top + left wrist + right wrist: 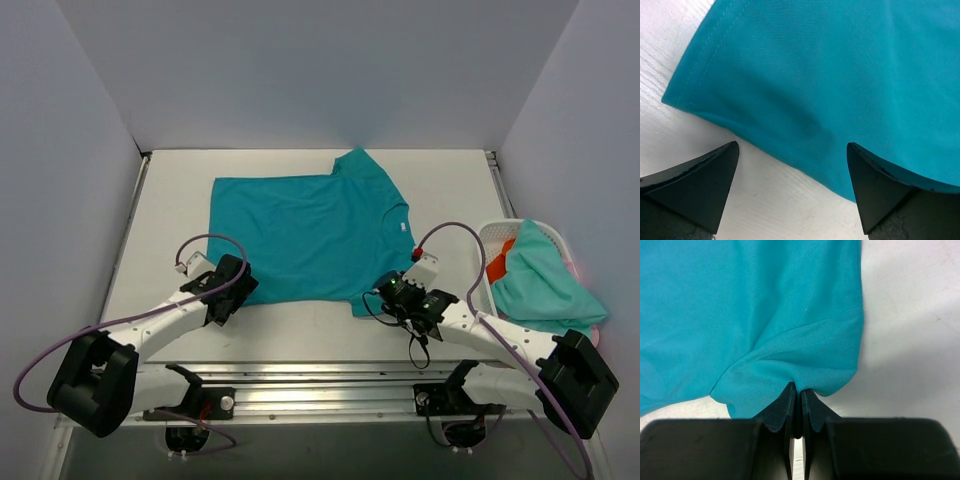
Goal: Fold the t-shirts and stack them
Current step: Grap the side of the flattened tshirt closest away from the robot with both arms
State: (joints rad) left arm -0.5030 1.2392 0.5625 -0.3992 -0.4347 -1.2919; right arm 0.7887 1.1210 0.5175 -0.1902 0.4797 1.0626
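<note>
My left gripper (228,288) sits low over the table (160,230) at the near left corner of the teal shirt (310,235). Its fingers (700,185) are spread wide and hold nothing. In the left wrist view bare table shows between them, and the shirt's stitched hem corner lies just ahead. I cannot tell whether the cloth edge touches my right-hand finger there.

The teal shirt is spread flat across the middle of the table, hem to the left and collar to the right, with one sleeve pointing far and one near.

My right gripper (796,390) is at that near sleeve. Its fingers are pressed together, pinching a puckered fold of the cloth.

Further right stands a white basket (493,238). An aqua shirt (535,280) is heaped in it, with a red shirt (499,266) showing beneath.
</note>
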